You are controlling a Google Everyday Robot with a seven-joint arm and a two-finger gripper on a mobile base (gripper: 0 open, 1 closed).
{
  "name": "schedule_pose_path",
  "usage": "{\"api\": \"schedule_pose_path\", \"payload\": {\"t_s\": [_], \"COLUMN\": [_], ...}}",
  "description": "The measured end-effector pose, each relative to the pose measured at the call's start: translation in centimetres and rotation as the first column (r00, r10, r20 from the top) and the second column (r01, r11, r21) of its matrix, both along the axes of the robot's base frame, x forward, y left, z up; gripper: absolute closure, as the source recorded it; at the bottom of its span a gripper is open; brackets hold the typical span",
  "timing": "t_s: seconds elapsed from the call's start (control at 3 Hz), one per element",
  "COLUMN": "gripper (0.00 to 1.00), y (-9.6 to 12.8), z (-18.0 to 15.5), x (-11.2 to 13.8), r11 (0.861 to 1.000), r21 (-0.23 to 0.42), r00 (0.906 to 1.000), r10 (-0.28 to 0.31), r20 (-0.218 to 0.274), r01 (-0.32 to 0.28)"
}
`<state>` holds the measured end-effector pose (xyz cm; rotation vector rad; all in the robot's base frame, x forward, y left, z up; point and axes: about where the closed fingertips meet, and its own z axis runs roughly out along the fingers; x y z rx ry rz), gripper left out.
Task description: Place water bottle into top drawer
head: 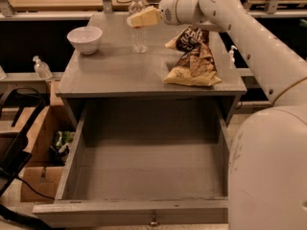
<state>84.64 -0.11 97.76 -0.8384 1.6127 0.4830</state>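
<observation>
The setting is a workshop area with wooden benches across the back and a grey wooden cabinet (120, 78) at centre.

1. The top drawer (148, 169), a wide and deep grey wooden drawer, is pulled fully open toward 6 o'clock. Its inside is plain grey, and a small metal pull (153, 220) sits on its front panel.
2. The white robot arm (249, 30) reaches in from 3 o'clock over the back of the cabinet top.
3. A crumpled brown-and-tan snack bag lies at 3 o'clock on the cabinet top.
4. A round white bowl (85, 38) stands at 10 o'clock on the top.
5. The water bottle (139, 40), clear ribbed plastic with a white cap, stands upright at 12 o'clock on the top, between the bowl and the bag. It is taller than the bowl.
6. The tan gripper (139, 18) is level with the bottle's upper part and overlaps it in the view. Whether it is wide, narrow or clamped on the bottle cannot be told.
7. A small squat clear pump bottle (41, 67) stands on a shelf at 9 o'clock, off the cabinet.
</observation>
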Motion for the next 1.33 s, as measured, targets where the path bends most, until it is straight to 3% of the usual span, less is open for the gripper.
{"api": "schedule_pose_path", "payload": {"t_s": [0.67, 1.33], "gripper": [0.00, 0.41], "y": [2.4, 3.3], "z": [-1.3, -2.8], "x": [2.9, 3.7], "r11": [0.999, 0.999], "r21": [0.039, 0.034], "r00": [0.9997, 0.9987], "r10": [-0.003, -0.005], "r20": [-0.023, -0.050], "r01": [0.004, 0.007]}}
